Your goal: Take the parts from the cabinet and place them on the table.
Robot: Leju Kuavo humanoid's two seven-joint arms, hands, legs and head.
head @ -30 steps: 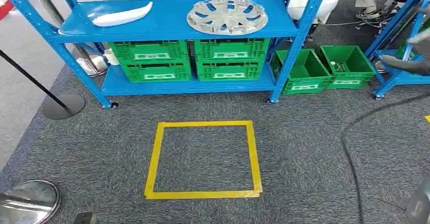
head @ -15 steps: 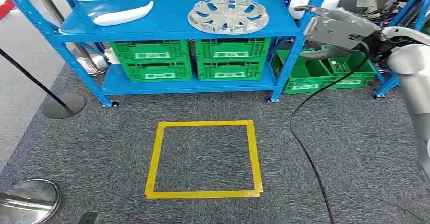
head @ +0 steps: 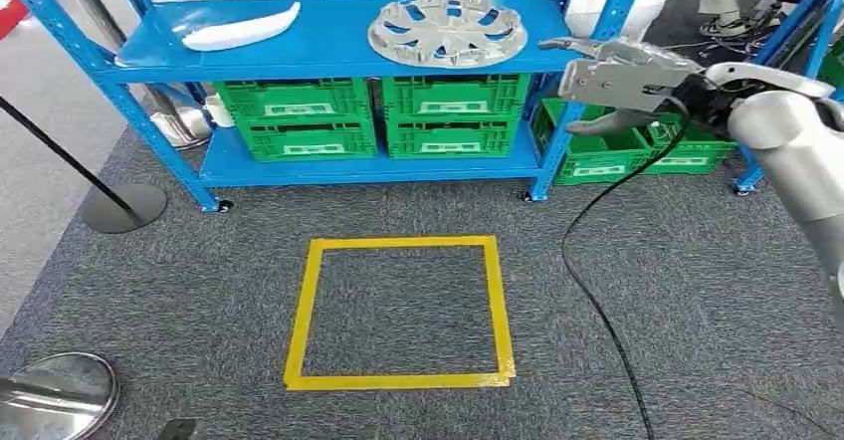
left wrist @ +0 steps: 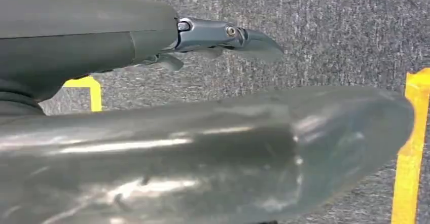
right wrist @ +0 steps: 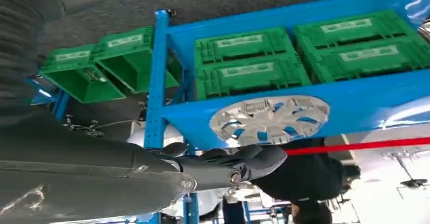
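A silver hubcap [head: 446,30] lies on the top board of the blue rack [head: 338,62]; the right wrist view shows the hubcap [right wrist: 270,119] close ahead. At the top board's left end rests a white curved part [head: 239,27]. My right hand [head: 619,80] is raised beside the rack's right front post, a little right of the hubcap, fingers apart and holding nothing; its dark fingers [right wrist: 228,165] point toward the rack. My left hand [left wrist: 213,143] hangs low over the carpet, its fingers [left wrist: 228,34] stretched out with nothing in them.
Green crates [head: 453,113] fill the lower shelf, and two more green crates [head: 637,136] stand on the floor to the right. A yellow tape square [head: 398,313] marks the carpet. A stanchion base [head: 124,208] stands at the left. A black cable [head: 597,291] trails from my right arm.
My right arm has come in from the right edge and swung left to the rack's right post, level with the top shelf. The parts have not moved.
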